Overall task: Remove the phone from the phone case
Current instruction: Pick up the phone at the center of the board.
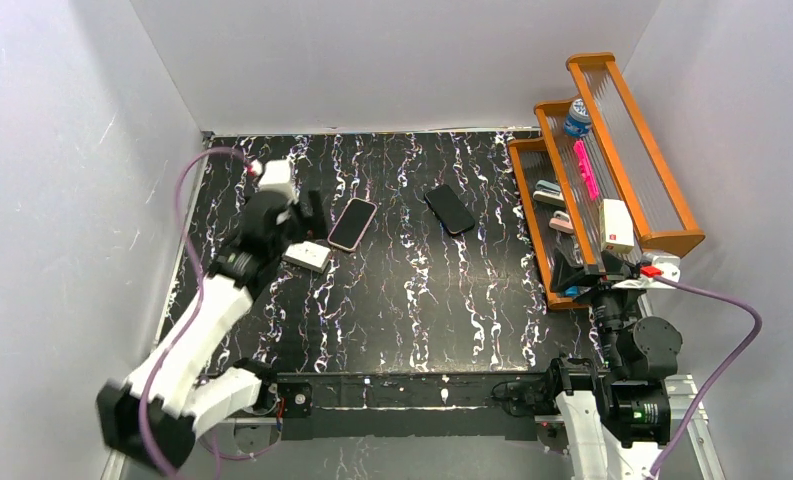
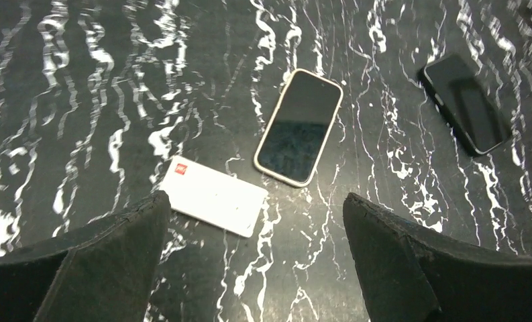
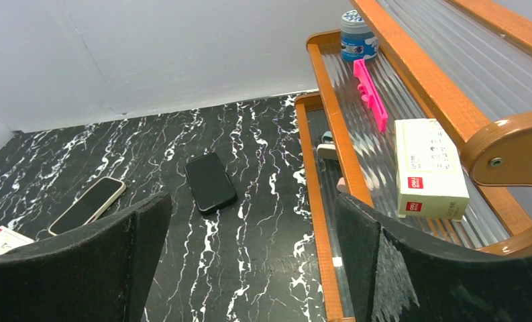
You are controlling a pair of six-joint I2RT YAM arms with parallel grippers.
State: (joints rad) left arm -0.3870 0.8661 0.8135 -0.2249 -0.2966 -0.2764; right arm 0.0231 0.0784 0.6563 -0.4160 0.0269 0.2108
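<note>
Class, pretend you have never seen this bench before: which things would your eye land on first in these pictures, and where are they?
Two phones lie on the black, white-veined table: a pale-cased phone left of centre, a black phone to its right. A stepped wooden rack with a bright pink tool stands at the right edge. The left gripper hangs open near a white box.

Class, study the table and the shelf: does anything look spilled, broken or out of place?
Nothing stands out. The light-rimmed phone and the black phone lie flat and apart on the table, with a white box beside the first. The box, pink tool and jar rest on the shelf.
</note>
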